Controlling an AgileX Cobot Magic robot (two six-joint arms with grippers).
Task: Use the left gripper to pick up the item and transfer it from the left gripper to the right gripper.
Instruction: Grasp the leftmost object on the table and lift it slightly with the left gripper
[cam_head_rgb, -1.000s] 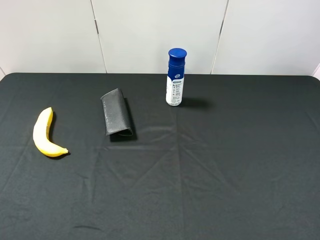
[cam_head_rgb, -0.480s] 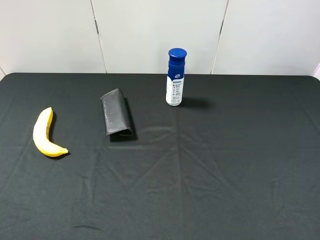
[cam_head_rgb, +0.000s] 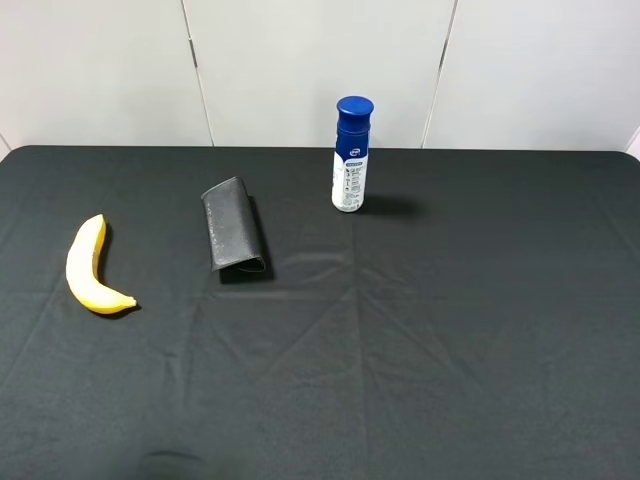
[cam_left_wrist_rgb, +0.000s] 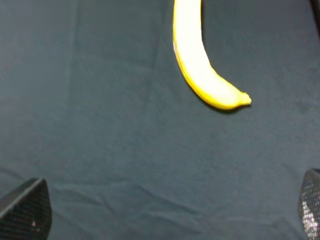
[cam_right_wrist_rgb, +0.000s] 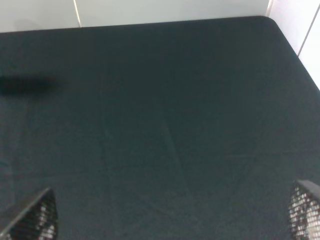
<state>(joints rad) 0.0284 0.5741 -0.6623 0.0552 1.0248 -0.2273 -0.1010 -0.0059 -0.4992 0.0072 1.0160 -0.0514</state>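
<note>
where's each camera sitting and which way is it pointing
Exterior high: mounted high, looking down over the black cloth, banana, wallet and spray bottle; no robot part shows.
Left wrist: on the left arm, looking down at the banana; left gripper fingertips at the corners, open.
Right wrist: on the right arm, facing cloth and far wall; right gripper open.
Shared: banana, in exterior high and left wrist.

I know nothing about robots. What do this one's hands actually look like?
Little shows. The left gripper appears only as two dark, wedge-shaped fingertips with a fine grid texture; the right gripper has the same black, mesh-patterned fingertips. No arms, cables or markings are in view, even from the high camera.
</note>
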